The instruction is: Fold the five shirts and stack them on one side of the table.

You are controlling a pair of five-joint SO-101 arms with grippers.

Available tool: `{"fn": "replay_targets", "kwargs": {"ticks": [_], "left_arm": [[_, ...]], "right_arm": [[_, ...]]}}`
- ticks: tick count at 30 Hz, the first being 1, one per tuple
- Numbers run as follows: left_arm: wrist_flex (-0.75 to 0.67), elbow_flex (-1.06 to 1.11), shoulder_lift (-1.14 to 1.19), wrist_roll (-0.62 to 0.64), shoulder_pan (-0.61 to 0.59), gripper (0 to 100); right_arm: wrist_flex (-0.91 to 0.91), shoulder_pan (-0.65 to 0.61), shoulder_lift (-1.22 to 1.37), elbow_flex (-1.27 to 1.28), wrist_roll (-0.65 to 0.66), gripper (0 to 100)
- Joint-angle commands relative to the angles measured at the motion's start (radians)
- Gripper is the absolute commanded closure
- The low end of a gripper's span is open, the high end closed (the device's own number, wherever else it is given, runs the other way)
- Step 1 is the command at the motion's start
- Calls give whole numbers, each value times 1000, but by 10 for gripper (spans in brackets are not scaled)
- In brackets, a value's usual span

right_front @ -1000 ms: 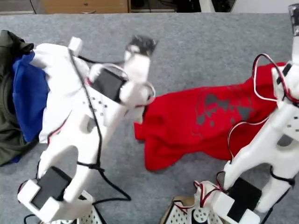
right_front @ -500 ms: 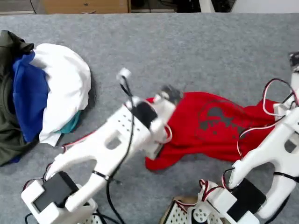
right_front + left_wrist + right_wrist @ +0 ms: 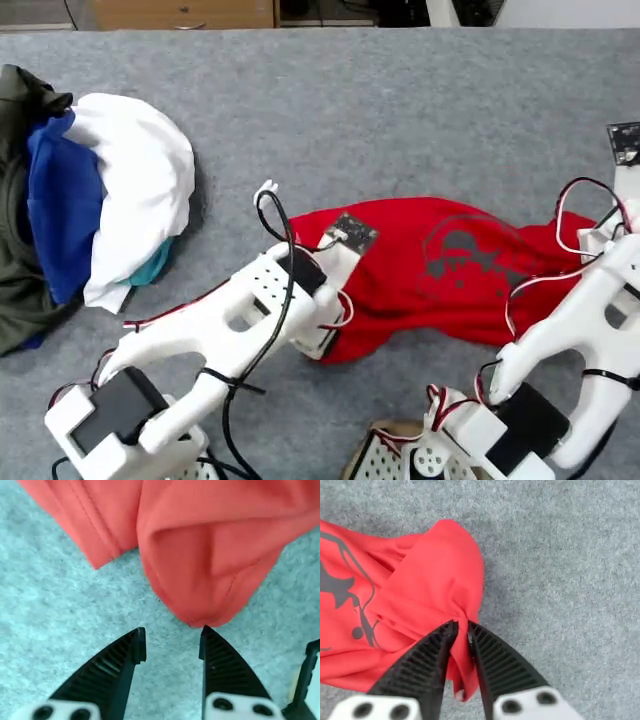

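Red shirt [image 3: 430, 270] lies stretched across the table's [image 3: 400, 120] middle right, right gripper [image 3: 462, 624] pinching a thin fold that may slip, left gripper [image 3: 172, 630] spread just short of the hem, liable to miss it.

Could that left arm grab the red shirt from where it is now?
Probably yes. The left tool is open, and a fold of the red shirt lies just ahead of its tips, with nothing between them.

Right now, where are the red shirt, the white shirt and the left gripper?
red shirt [image 3: 440, 295], high view, body below the print.
white shirt [image 3: 140, 170], high view, top of the crumpled heap.
left gripper [image 3: 172, 632], left wrist view, midway between its open fingertips.
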Motion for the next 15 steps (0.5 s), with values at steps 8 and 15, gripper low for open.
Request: {"fn": "replay_targets", "kwargs": {"ticks": [8,15], "left_arm": [[-14,-6,-30,292,-5,694],[-112,72,-30,298,0,697]], "right_arm": [[-17,8,-27,-1,11,994],[-17,8,-27,-1,6,994]]}}
